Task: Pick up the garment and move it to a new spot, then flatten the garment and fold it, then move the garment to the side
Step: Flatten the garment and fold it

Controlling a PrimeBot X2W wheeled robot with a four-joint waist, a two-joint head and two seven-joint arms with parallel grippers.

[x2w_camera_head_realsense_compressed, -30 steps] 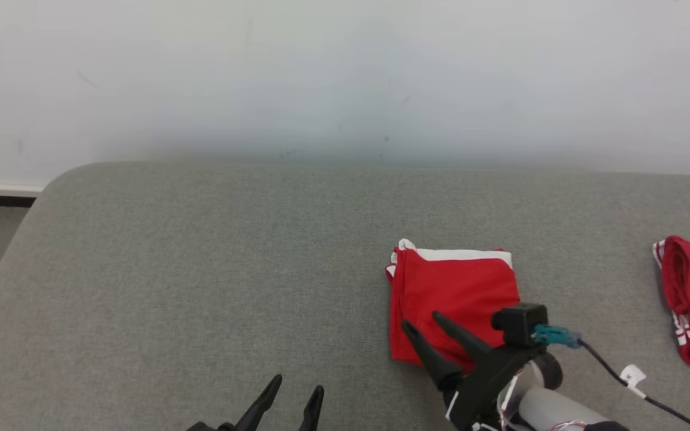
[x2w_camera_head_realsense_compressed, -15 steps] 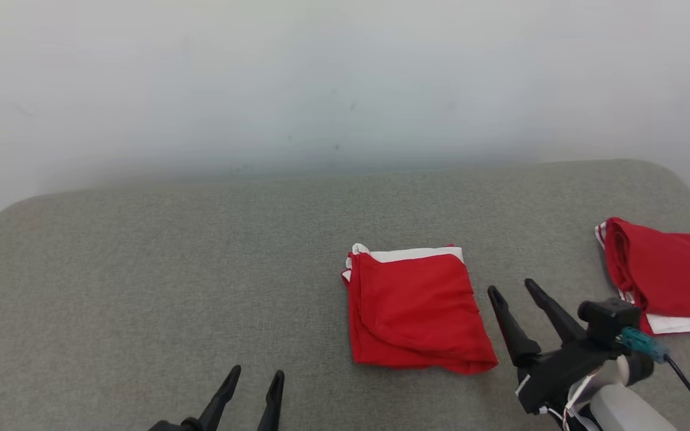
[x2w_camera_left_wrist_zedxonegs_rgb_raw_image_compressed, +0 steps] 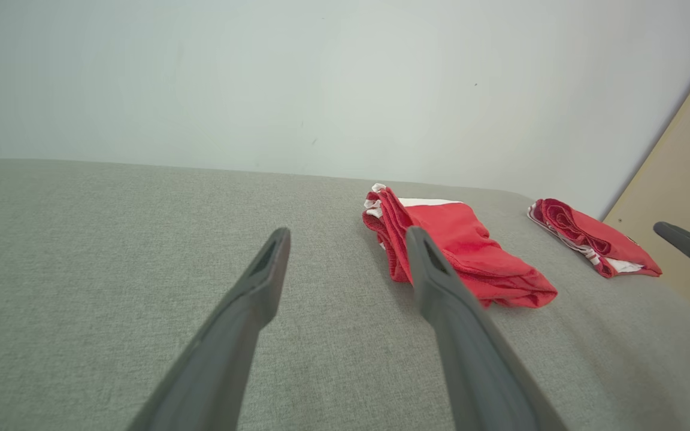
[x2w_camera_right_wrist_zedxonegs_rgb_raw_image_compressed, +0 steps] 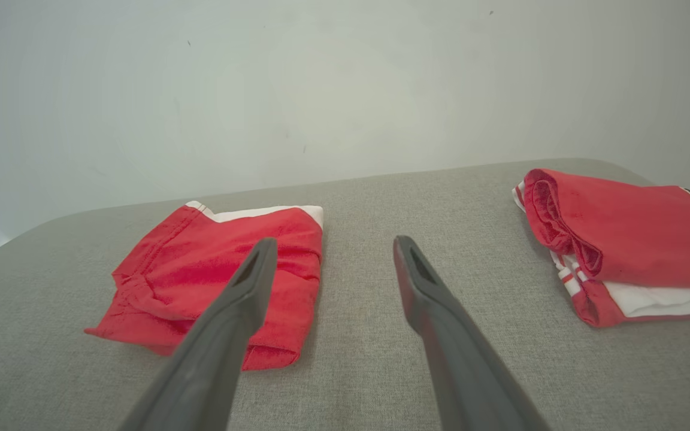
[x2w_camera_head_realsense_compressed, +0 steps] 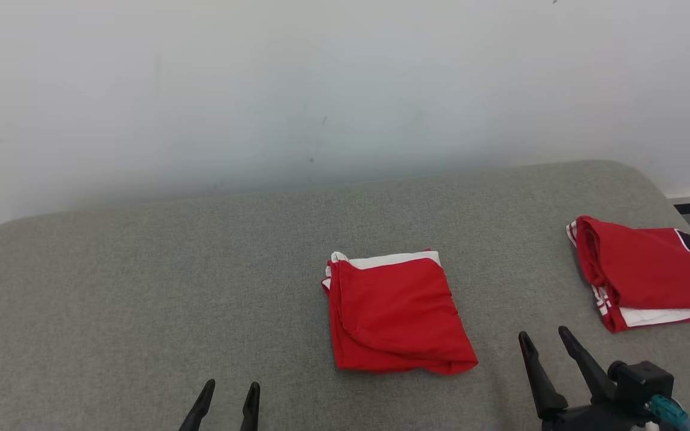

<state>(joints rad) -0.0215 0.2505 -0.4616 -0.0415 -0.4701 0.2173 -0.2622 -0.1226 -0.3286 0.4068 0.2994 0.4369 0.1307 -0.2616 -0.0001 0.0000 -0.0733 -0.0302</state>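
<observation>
One step seems left: the garment (x2w_camera_head_realsense_compressed: pixel 396 314), folded at the centre of the table (x2w_camera_head_realsense_compressed: pixel 141 287), looks due to go aside (a second garment (x2w_camera_head_realsense_compressed: pixel 644 272) lies at its 3 o'clock), calling for a near-edge pinch. Left gripper (x2w_camera_head_realsense_compressed: pixel 232 386) at its 7 o'clock and right gripper (x2w_camera_head_realsense_compressed: pixel 542 333) at 5 o'clock hover spread and empty.

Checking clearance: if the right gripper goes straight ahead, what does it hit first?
Likely the bare grey surface in the gap between the folded garment and the other garment; the right gripper aims at neither. Depth unclear.
</observation>
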